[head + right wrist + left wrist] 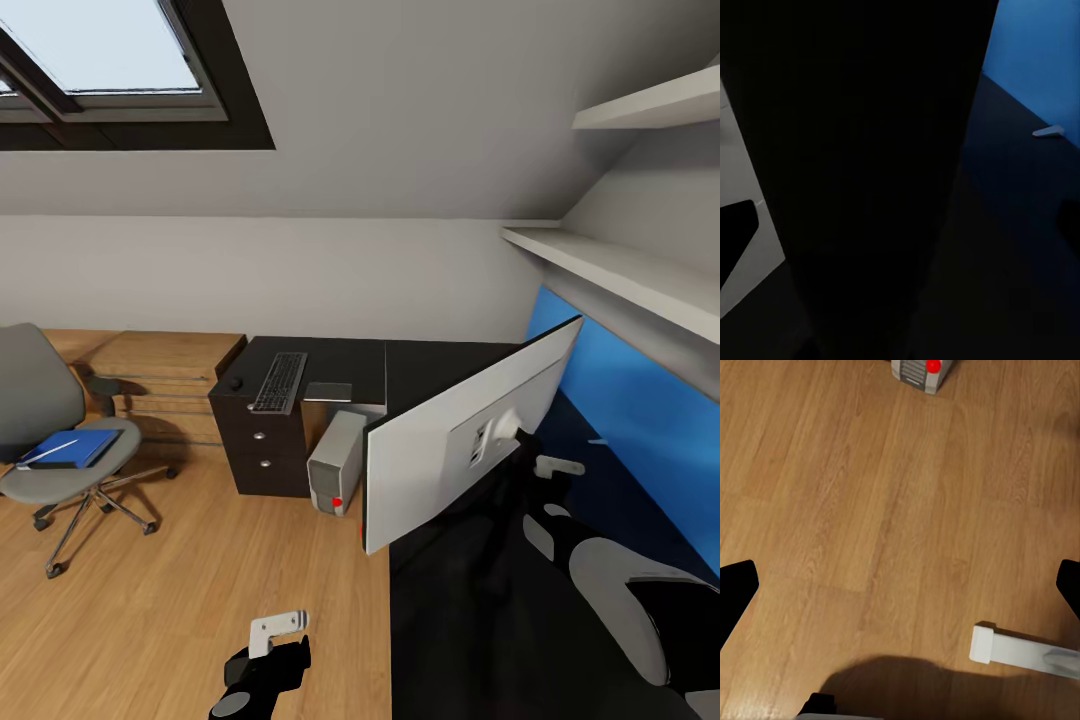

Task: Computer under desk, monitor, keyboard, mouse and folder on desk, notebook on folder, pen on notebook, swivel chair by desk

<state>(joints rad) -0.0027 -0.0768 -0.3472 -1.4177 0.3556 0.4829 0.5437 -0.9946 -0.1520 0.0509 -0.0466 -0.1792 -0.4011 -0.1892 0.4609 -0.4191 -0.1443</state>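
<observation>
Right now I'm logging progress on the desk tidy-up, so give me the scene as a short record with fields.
monitor: on the desk, its pale back toward the camera
right gripper: at the monitor's back; grip unclear
keyboard: on the desk's drawer end
mouse: just beside the keyboard
computer: on the floor under the desk
folder: on the chair seat, not yet moved
left gripper: low over the floor, empty

The black desk (440,620) carries the monitor (450,450) near, keyboard (279,382) and seemingly the mouse (236,382) far left.
</observation>
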